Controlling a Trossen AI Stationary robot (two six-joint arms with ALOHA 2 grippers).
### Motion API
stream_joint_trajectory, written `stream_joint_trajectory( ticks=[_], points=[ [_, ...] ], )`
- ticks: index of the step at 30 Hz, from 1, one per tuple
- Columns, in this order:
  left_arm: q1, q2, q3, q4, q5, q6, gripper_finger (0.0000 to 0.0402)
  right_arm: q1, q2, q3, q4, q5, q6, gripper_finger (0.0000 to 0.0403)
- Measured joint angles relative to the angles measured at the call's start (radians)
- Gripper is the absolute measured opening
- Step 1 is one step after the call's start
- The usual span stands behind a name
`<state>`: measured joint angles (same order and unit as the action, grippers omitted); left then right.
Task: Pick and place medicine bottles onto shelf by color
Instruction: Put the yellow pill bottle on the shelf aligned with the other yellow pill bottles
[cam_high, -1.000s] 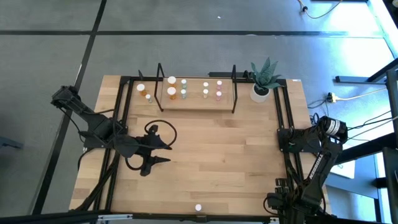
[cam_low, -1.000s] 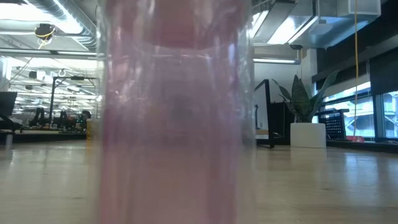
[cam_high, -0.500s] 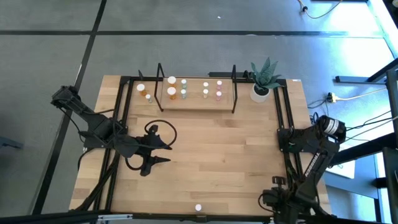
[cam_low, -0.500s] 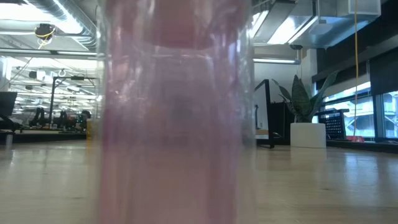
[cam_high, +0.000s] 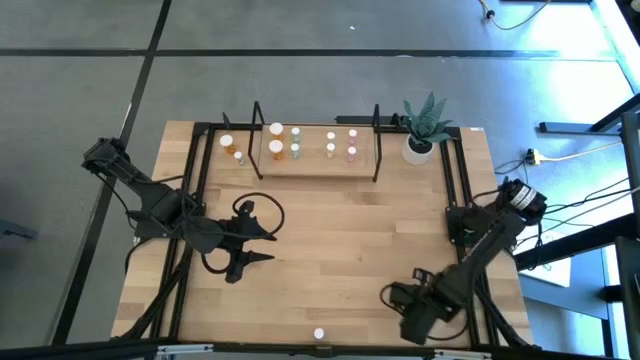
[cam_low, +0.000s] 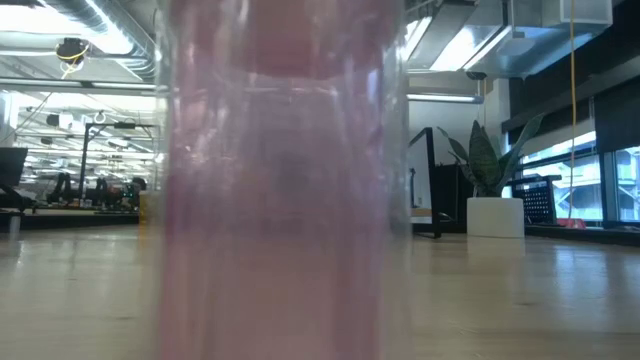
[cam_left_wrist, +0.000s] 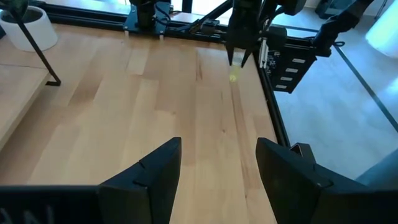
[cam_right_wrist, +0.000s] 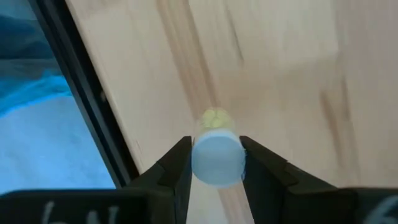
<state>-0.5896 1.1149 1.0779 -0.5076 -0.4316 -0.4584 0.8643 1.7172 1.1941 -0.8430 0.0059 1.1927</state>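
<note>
Pinching round white-capped bottle (cam_right_wrist: 216, 155) (greenish body): right gripper (cam_right_wrist: 214, 163) jaws; left gripper (cam_left_wrist: 217, 168) jaws apart, empty.

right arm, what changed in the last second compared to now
The right arm swung inward over the table's near right part, and its end effector is now shut on a small white-capped yellow-green medicine bottle. The left end effector, the wooden shelf and the pink bottle at the near edge stayed put.

Even overhead light on my high view; low view was blocked by a blurred pink bottle (cam_low: 285, 180); right wrist view smeared, blue-tinted edge.
</note>
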Motion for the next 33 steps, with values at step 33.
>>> stream_joint_trajectory(
  ticks=[33],
  points=[
    [0.0, 0.006, 0.0, -0.001, -0.037, 0.051, 0.0201, -0.694, 0.026, 0.113, 0.05, 0.041, -0.682, 0.0119]
  ],
)
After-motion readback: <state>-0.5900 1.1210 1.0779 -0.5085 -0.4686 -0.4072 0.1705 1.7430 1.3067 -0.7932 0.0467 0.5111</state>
